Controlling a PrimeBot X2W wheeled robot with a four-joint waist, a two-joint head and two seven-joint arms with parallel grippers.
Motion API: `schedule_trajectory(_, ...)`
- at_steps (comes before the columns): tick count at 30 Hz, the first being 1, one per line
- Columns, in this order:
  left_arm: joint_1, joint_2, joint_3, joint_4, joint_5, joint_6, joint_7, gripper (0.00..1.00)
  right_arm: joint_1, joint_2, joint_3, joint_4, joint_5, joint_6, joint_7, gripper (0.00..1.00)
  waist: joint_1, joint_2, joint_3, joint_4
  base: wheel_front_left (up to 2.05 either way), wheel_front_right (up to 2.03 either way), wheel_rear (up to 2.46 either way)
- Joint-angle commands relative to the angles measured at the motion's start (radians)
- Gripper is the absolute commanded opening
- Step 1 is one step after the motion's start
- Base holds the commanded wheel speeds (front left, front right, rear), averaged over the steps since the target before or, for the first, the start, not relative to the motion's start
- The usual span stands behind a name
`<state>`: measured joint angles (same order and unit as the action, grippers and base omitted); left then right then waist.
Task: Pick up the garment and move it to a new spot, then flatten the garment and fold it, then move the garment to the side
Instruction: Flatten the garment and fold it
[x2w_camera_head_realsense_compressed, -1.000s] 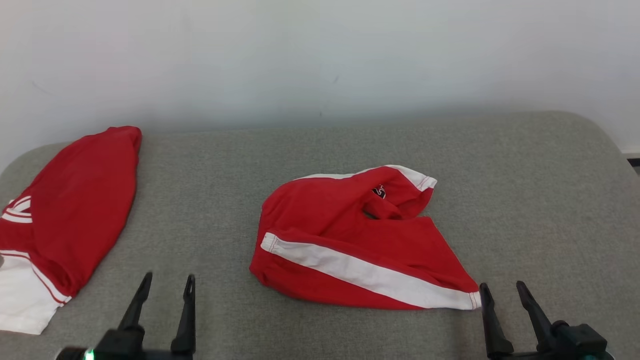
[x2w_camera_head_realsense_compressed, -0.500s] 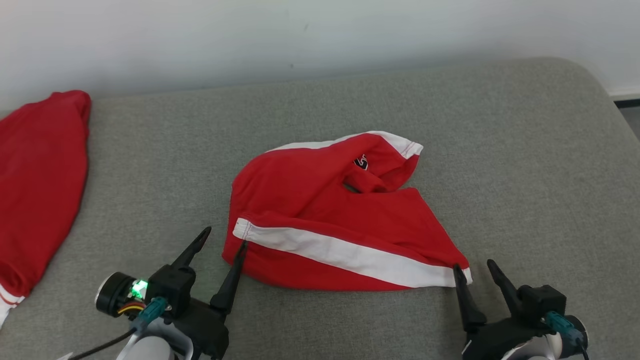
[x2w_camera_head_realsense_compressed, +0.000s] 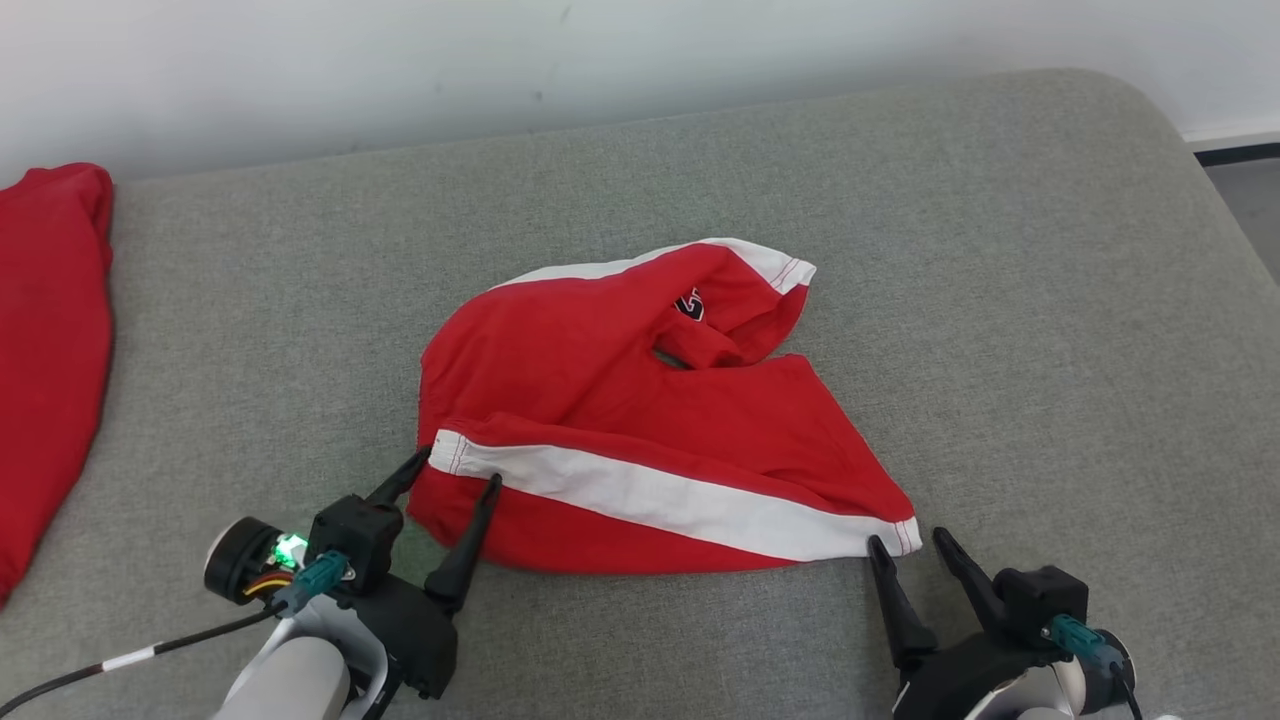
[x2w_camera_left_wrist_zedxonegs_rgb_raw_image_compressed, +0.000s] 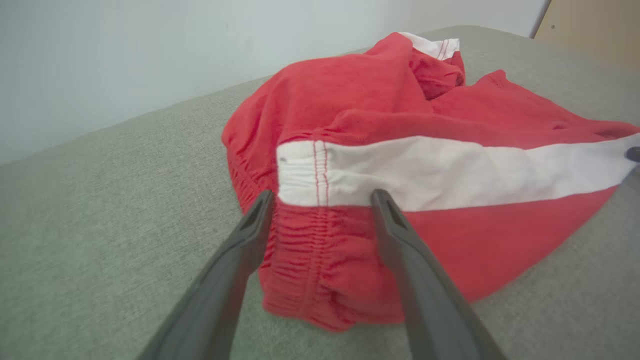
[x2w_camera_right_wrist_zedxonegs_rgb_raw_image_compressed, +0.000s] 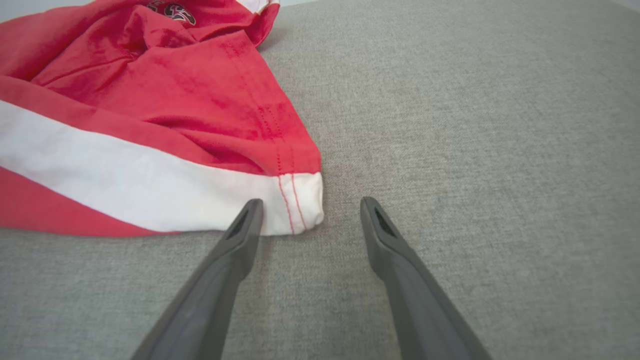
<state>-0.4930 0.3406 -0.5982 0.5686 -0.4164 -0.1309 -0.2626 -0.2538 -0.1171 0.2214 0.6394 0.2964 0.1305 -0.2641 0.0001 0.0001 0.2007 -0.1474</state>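
Presently, the left gripper (x2w_camera_head_realsense_compressed: 459, 468) stands spread, straddling the elastic corner of the red garment (x2w_camera_head_realsense_compressed: 620, 400). The right gripper (x2w_camera_head_realsense_compressed: 908, 538) is likewise spread, the white-striped hem corner just ahead of its fingertips. The garment lies crumpled on grey upholstery (x2w_camera_head_realsense_compressed: 1000, 300).

Left claw (x2w_camera_head_realsense_compressed: 459, 469) sits astride the gathered end of the garment (x2w_camera_head_realsense_compressed: 620, 400), and I can't tell whether its tips touch the cloth or hang just over it. Beyond the claw, the black logo (x2w_camera_head_realsense_compressed: 688, 305) is half tucked in a fold, too small to read. Off to the claw's left, a second red garment (x2w_camera_head_realsense_compressed: 50, 350) runs out past the picture's edge. On the left wrist camera, a dark tip (x2w_camera_left_wrist_zedxonegs_rgb_raw_image_compressed: 634, 154) pokes in far right of the claw, too clipped to name. Ahead-left of the right claw (x2w_camera_head_realsense_compressed: 908, 540), the garment overruns that wrist camera's left and top edges.
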Motion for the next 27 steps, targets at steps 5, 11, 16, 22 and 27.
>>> schedule_trajectory(5,-0.035,0.010,-0.045,-0.009,-0.027,0.002,-0.003,0.50,-0.039,0.004,0.031,0.045,0.026,0.000,0.000,0.63,-0.0001,-0.0001,0.007,-0.005,0.00,0.00,0.00)
schedule_trajectory(11,0.024,0.011,0.015,-0.093,0.021,0.003,-0.003,0.00,-0.066,-0.001,0.045,0.064,0.059,0.000,0.000,0.00,-0.0001,-0.0001,-0.002,0.005,0.00,0.00,0.00)
schedule_trajectory(16,0.084,-0.004,0.044,-0.141,0.035,0.003,-0.003,0.00,-0.025,-0.012,0.029,0.002,0.087,0.000,0.000,0.00,-0.0001,-0.0001,-0.026,0.026,0.00,0.00,0.00)
schedule_trajectory(22,0.087,0.004,0.060,-0.174,0.020,0.002,-0.003,0.00,-0.029,-0.027,0.024,-0.080,0.125,0.000,0.000,0.00,-0.0001,-0.0001,-0.052,0.033,0.00,0.00,0.00)
schedule_trajectory(27,-0.018,0.022,0.059,-0.199,-0.024,0.002,-0.003,0.00,-0.119,-0.061,0.037,-0.159,0.168,0.000,0.000,0.00,-0.0001,-0.0001,-0.052,0.038,0.00,0.00,0.00)
